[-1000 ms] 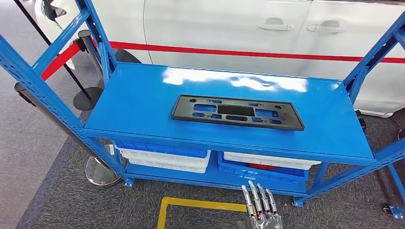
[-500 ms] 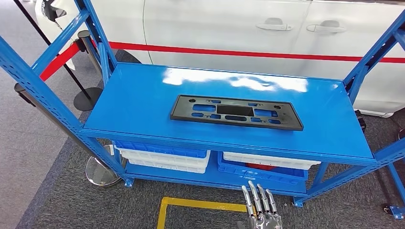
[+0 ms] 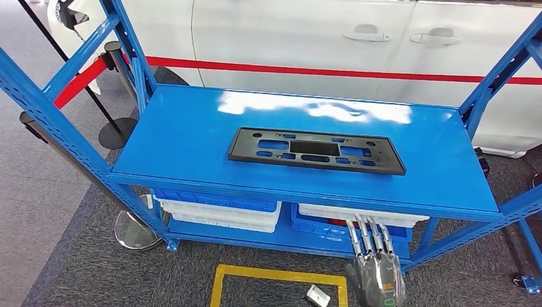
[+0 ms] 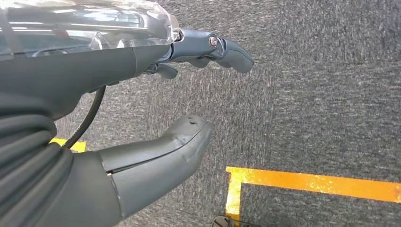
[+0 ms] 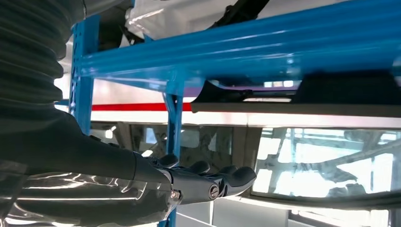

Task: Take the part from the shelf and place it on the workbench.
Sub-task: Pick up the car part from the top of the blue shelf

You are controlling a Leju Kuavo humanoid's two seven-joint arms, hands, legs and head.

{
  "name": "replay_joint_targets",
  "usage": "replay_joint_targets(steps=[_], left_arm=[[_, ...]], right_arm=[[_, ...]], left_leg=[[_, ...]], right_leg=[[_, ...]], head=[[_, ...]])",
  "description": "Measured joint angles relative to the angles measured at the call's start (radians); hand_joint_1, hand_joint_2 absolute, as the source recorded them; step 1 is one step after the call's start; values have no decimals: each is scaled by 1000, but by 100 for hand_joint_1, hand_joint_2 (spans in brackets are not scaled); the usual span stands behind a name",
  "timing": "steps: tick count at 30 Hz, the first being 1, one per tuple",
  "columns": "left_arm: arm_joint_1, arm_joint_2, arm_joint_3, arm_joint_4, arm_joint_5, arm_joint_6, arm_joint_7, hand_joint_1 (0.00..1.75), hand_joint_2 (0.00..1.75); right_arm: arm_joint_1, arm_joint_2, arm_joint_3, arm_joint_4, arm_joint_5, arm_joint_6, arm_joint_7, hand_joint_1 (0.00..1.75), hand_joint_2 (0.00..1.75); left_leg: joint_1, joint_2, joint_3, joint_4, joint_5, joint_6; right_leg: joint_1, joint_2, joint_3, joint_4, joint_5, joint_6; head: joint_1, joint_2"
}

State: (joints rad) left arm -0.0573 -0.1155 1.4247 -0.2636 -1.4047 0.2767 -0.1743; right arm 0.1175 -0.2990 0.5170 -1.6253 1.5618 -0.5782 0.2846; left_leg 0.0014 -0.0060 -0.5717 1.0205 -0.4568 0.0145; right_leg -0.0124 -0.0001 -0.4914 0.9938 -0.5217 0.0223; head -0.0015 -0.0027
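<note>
The black plate (image 3: 317,151), flat and full of cut-outs, lies in the middle of the blue shelf (image 3: 179,137), ahead of the right hand (image 3: 377,272) and well apart from it. That hand sits above and in front of the shelf's front edge, fingers straight and together, holding nothing. The left hand (image 4: 142,118) hangs over the grey carpet (image 4: 331,94), thumb and fingers apart, empty too.

From where I stand, the reach is the step in hand. The right hand is already higher than the front lip and can travel forward over the shelf top, not into the lip. The plate is long and thin, so one hand at its near right end would likely tip it; taking it with both hands, one toward each end, looks safer. Fingers should slide under the near edge, since that edge stands raised off the surface.
</note>
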Motion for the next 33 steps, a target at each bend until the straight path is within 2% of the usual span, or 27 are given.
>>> replay_joint_targets(steps=[5, 12, 21, 23, 27, 33], left_arm=[[-2, 6, -20, 0, -23, -8, -10, 0, 0], [-3, 13, -41, 0, -40, -18, -15, 0, 0], [-4, 17, -53, 0, -32, -18, -17, 0, 0], [-7, 17, -40, 0, 55, 0, -10, 0, 0], [-15, 18, 42, 0, 366, 35, 16, 0, 0], [-19, 22, 85, 0, 385, 36, 23, 0, 0]], right_arm=[[-137, -14, -34, 77, 0, 96, 26, 0, 175], [-282, -23, -36, 169, 0, 181, 18, 0, 175], [-379, -23, -33, 240, 0, 202, 9, 0, 175], [-391, -21, -25, 250, 0, 202, 26, 0, 175], [-415, -18, 37, 266, 0, 216, 72, 0, 175], [-476, 2, 169, 291, 0, 250, 105, 0, 175]], left_leg=[[0, 1, 1, 0, 0, 0], [0, 0, 1, 0, 1, 0], [0, 0, 0, 0, 1, 0], [0, 0, 0, 0, 1, 0], [0, 0, 0, 0, 1, 0], [0, -1, 0, 0, 1, -1]], right_leg=[[0, 0, 0, 1, 0, 0], [0, 0, 1, 1, 0, 0], [0, 0, 1, 1, 0, 0], [0, 0, 1, 1, 0, 0], [1, 0, 0, 2, 0, 0], [1, -1, 0, 2, 0, 0]], head=[[0, 0], [0, 0], [0, 0], [0, 0], [0, 0], [0, 0]])
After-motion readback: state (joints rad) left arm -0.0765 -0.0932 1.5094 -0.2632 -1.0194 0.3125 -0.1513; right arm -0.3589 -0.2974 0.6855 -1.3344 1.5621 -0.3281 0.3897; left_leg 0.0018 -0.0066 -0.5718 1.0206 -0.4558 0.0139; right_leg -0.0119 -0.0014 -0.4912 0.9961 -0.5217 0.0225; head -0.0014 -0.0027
